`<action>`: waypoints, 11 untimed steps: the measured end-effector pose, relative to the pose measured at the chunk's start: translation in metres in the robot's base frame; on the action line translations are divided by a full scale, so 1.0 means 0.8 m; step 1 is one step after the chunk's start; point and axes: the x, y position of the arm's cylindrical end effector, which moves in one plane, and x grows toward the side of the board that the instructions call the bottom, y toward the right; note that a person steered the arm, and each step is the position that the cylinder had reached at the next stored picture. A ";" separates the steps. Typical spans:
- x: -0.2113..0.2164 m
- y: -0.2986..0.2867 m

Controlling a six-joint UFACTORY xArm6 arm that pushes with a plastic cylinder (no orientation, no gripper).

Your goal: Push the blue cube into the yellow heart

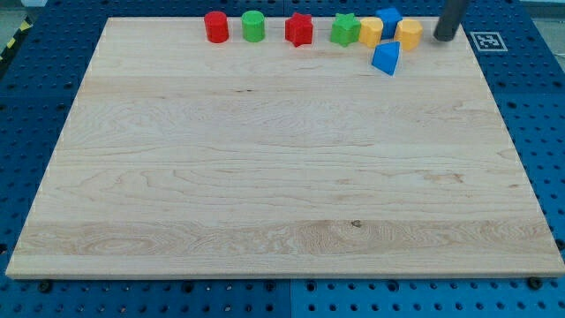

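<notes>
Blocks clustered along bench (282, 177) top edge.
Tip (444, 38) parked right of blue cube (389, 19), touching no block; no claw fitted.

Crowded top edge, open board below

Our tip (445, 38) sits just right of the yellow hexagon (409, 34), which blocks our way to the blue cube (389, 19); the yellow heart (370, 32) and blue triangle (386, 58) crowd alongside.

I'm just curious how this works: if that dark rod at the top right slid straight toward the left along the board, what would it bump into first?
Probably the yellow block nearest my tip, which sits just to that block's right. The blue cube lies just beyond it, though depth is hard to judge here.
</notes>
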 end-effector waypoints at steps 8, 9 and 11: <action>-0.045 -0.087; -0.044 -0.096; -0.044 -0.124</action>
